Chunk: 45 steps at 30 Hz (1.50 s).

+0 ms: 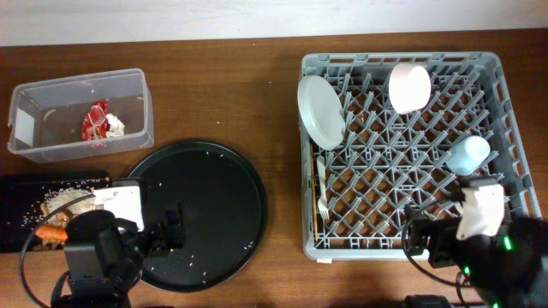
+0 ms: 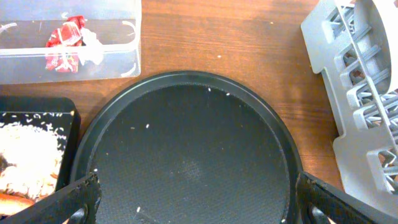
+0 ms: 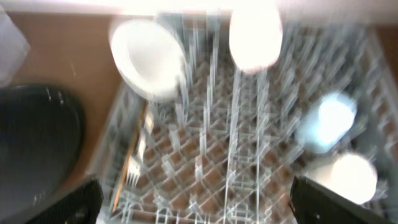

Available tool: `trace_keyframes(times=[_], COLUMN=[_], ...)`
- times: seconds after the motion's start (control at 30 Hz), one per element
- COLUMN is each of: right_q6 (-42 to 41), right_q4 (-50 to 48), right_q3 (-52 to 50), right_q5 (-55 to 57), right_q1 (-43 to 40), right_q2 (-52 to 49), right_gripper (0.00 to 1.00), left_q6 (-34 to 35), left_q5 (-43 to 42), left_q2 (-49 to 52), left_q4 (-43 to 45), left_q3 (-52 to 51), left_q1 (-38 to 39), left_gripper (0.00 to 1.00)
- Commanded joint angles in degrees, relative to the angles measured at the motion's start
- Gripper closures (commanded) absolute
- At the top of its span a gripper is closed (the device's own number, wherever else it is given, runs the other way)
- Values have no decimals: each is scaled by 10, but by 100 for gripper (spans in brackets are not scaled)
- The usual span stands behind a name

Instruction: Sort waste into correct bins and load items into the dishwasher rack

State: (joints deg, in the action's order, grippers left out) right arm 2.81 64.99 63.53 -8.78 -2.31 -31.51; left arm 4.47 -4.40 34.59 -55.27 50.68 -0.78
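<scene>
Now: L jaws, R jaws wide open, empty; plate (image 1: 321, 109) in rack (image 1: 368, 60).

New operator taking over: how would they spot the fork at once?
Find the big grey rack on the robot's right. Along its left edge, on the robot's side of the upright white plate, lies the white fork. Only it has tines, pointing toward the robot.

**Three views, all sharing the grey rack**

The overhead camera looks straight down from high up, taking in the grey rack (image 1: 360, 246) and the table (image 1: 257, 94) left of it. The left wrist camera sits low, left of the rack, over the round black tray (image 2: 186, 155), and catches the rack's corner. The right wrist camera, blurred, hangs close above the rack's near edge.
</scene>
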Motion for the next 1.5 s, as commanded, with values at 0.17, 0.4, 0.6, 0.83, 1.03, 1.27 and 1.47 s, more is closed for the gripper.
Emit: trace_keyframes(times=[0.17, 0.4, 0.6, 0.83, 1.03, 1.27, 1.47], right_q6=[1, -2, -1, -13, -13, -13, -13], right_q4=[-345, -599, -566, -567, -567, -567, -567], right_q3=[-344, -530, -590, -614, -614, -614, -614], right_q5=[-42, 24, 81, 74, 74, 73, 74], right_q1=[5, 33, 35, 35, 35, 35, 35], right_q2=[253, 313, 313, 313, 313, 313, 313], right_gripper=[1, 1, 1, 1, 1, 1, 1], left_q6=[-9, -9, -9, -9, -9, -9, -9], left_q5=[-8, -8, -8, -8, -8, -8, -8], left_q2=[-2, -2, -2, -2, -2, -2, -11], left_q4=[1, 1, 1, 1, 1, 1, -1], left_q3=[-6, -6, -6, -6, -6, -6, -7], left_q1=[-1, -1, -1, -1, -1, -1, -1], left_gripper=[1, 1, 1, 1, 1, 1, 1])
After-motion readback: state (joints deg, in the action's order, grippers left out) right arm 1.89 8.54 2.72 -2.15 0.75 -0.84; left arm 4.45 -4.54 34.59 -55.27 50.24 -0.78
